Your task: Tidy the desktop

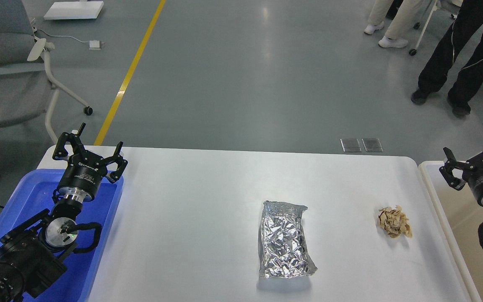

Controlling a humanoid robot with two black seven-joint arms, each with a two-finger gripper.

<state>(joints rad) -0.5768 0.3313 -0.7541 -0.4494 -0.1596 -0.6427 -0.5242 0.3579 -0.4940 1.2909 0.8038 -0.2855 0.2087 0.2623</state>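
The desktop is a wide white tabletop with rounded corners. A crinkled silver foil packet lies flat on it, right of centre. Further right sits a crumpled brown paper wad. My left gripper hovers over the far end of the blue tray at the left, open and empty. Open too, with nothing in it, my right gripper hangs above the beige-white bin at the right edge. Both grippers are well away from the packet and the wad.
A grey office chair stands at the back left, beyond the table. People's legs are on the floor at the back right. A yellow floor line runs away from the table's far left corner.
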